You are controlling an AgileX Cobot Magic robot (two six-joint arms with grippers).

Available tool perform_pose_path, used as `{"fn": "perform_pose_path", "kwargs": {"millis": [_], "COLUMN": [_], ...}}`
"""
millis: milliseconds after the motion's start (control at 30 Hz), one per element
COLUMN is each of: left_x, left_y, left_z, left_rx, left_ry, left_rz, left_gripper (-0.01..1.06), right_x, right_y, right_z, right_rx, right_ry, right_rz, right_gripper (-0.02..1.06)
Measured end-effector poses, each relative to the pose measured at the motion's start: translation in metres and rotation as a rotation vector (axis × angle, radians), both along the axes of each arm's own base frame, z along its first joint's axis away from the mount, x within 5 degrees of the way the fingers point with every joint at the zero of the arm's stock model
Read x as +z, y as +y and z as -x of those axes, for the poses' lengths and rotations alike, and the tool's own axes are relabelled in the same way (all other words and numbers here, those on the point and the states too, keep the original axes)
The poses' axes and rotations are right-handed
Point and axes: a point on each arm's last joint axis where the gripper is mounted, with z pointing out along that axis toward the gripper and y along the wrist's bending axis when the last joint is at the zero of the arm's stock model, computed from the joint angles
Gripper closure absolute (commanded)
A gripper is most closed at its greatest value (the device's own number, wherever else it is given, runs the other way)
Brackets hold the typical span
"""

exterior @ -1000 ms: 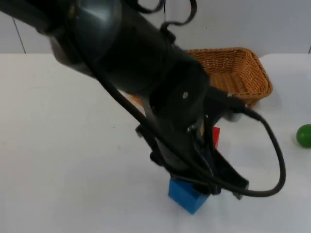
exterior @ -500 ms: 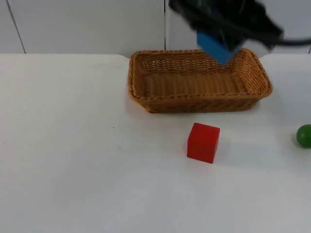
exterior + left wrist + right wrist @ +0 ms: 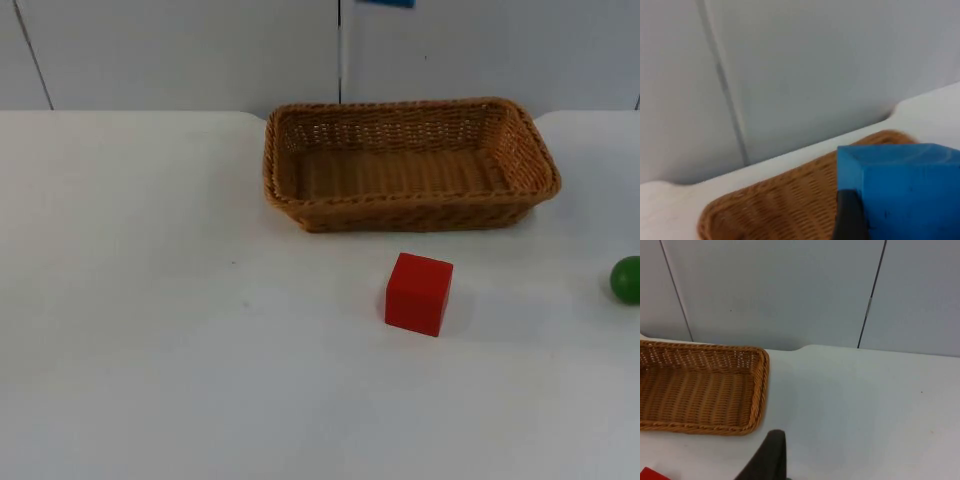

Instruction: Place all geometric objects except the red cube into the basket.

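Overhead, the wicker basket (image 3: 410,165) stands at the far side of the white table (image 3: 140,330), against the grey partition wall (image 3: 170,50). A red cube (image 3: 419,293) lies on the table at 6 o'clock of the basket, apart from it. A green ball (image 3: 627,279) sits at 3 o'clock of the cube, well apart, cut by the picture's edge. A sliver of the blue cube (image 3: 387,3) shows at 12 o'clock of the basket, high against the wall.

Left wrist view: the left gripper (image 3: 865,220) is closed upon the blue cube (image 3: 902,190); one black finger (image 3: 850,215) presses flat on the cube's side face, its partner hidden behind the block. The held cube hangs above the basket (image 3: 785,205), clear of the weave.

Right wrist view: the right arm waits, its gripper's fingertip (image 3: 769,456) over bare table, near the basket's (image 3: 700,390) end wall. How far its fingers are parted cannot be told. A corner of the red cube (image 3: 649,474) shows beside it.
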Motion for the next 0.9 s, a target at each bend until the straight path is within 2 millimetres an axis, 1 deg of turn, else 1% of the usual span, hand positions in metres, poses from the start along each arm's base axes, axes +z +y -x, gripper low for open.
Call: {"fn": "perform_pose_path", "kwargs": {"millis": [67, 100, 133, 167, 200, 233, 267, 333, 433, 467, 500, 567, 600, 667, 700, 800, 867, 900], "left_x": [-0.020, -0.026, -0.026, -0.035, -0.052, -0.058, -0.058, -0.083, -0.119, -0.119, -0.132, -0.152, -0.152, -0.170, -0.174, -0.175, -0.172, -0.171], "left_y": [-0.009, -0.014, -0.014, -0.020, -0.026, -0.029, -0.029, -0.034, -0.033, -0.033, -0.033, -0.030, -0.030, -0.026, -0.025, -0.024, -0.024, -0.023], "left_z": [-0.017, -0.024, -0.024, -0.032, -0.041, -0.045, -0.045, -0.055, -0.068, -0.068, -0.071, -0.077, -0.077, -0.081, -0.082, -0.082, -0.083, -0.084], "left_rx": [0.007, 0.007, 0.007, 0.006, 0.006, 0.007, 0.007, 0.014, 0.040, 0.040, 0.045, 0.057, 0.057, 0.065, 0.064, 0.068, 0.079, 0.087], "left_ry": [0.018, 0.016, 0.016, 0.020, 0.035, 0.038, 0.038, 0.070, 0.127, 0.127, 0.147, 0.171, 0.171, 0.194, 0.198, 0.200, 0.200, 0.202], "left_rz": [-0.062, -0.070, -0.070, -0.081, -0.098, -0.103, -0.103, -0.112, -0.113, -0.113, -0.121, -0.139, -0.139, -0.152, -0.153, -0.149, -0.150, -0.156], "left_gripper": [1.05, 1.05, 1.05, 1.05, 1.05, 1.05, 1.05, 1.05, 1.05, 1.05, 1.05, 1.05, 1.05, 1.05, 1.05, 1.04, 0.89, 0.77], "right_x": [0.000, 0.000, 0.000, 0.000, 0.000, 0.000, 0.000, 0.000, 0.000, 0.000, 0.000, 0.000, 0.000, 0.000, 0.000, 0.000, 0.001, 0.001], "right_y": [0.000, 0.000, 0.000, 0.000, 0.000, 0.000, 0.000, 0.000, 0.000, 0.000, 0.000, 0.000, 0.000, 0.000, 0.000, 0.000, 0.000, 0.000], "right_z": [0.000, 0.000, 0.000, 0.000, 0.000, 0.000, 0.000, 0.000, 0.000, 0.000, 0.000, 0.000, 0.000, 0.000, 0.000, 0.001, 0.001, 0.002], "right_rx": [0.000, 0.000, 0.000, 0.000, 0.000, 0.000, 0.000, 0.000, 0.000, 0.000, 0.000, 0.000, 0.000, 0.000, 0.000, 0.000, 0.000, 0.000], "right_ry": [0.000, 0.000, 0.000, 0.000, 0.000, 0.000, 0.000, 0.000, 0.000, 0.000, 0.000, 0.000, 0.000, 0.000, 0.000, -0.002, -0.004, -0.006], "right_rz": [0.000, 0.000, 0.000, 0.000, 0.000, 0.000, 0.000, 0.000, 0.000, 0.000, 0.000, 0.000, 0.000, 0.000, 0.000, 0.000, 0.000, 0.000], "right_gripper": [-0.01, -0.01, -0.01, -0.01, -0.01, -0.01, -0.01, -0.01, -0.01, -0.01, -0.01, -0.01, -0.01, -0.01, -0.01, -0.01, -0.01, -0.01]}}
